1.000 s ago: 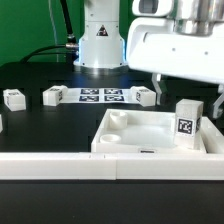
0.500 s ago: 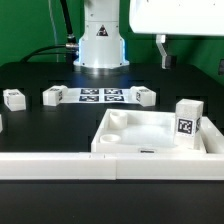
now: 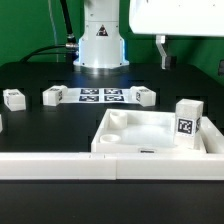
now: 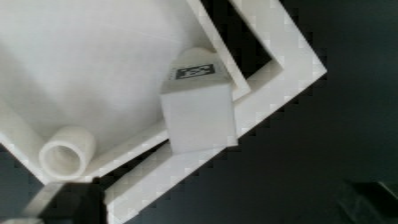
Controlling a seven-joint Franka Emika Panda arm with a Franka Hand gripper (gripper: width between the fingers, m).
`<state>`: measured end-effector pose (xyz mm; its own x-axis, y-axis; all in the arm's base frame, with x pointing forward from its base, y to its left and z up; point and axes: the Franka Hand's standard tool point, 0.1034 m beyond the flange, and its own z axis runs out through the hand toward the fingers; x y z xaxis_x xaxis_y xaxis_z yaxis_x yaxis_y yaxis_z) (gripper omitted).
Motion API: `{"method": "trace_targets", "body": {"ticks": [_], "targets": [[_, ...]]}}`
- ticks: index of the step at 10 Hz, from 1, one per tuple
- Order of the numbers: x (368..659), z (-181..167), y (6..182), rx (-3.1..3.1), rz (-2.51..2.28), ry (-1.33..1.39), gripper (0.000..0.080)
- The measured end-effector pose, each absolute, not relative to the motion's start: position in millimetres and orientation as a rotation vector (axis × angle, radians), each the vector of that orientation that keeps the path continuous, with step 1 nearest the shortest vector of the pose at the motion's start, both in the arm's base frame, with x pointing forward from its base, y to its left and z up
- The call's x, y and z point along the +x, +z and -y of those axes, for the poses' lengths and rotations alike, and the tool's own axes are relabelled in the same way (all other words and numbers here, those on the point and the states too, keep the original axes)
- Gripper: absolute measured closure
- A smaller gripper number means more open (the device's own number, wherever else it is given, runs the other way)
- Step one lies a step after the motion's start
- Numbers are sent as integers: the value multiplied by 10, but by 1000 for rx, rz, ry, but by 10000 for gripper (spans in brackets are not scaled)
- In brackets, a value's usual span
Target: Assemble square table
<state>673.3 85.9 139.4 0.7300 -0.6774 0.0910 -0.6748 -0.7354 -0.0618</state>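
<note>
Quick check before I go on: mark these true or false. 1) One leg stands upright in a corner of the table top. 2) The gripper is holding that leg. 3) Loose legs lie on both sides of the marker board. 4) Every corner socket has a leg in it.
1) True: the upright leg stands in a corner of the table top.
2) False: the gripper hangs above it, apart from it.
3) True: one loose leg and another flank the marker board.
4) False: the near socket is empty.
</note>
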Motion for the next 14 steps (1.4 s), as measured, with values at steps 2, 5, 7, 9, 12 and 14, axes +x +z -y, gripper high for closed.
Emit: {"method": "trace_targets", "body": {"ticks": [2,5,7,9,12,14], "targets": [[6476,-1001,1470,-2829,-1171,-194,150],[6235,-1071,1524,-2806,-1192,-156,150],[6234,-1065,1514,-2861,-1075,-161,150],[6232,-1055,1506,-2946,-843,-174,150],[5822,-1152,1244,-3024,-507,-226,150],[5737,-1217,1172,-3082,-262,-276,150]]}}
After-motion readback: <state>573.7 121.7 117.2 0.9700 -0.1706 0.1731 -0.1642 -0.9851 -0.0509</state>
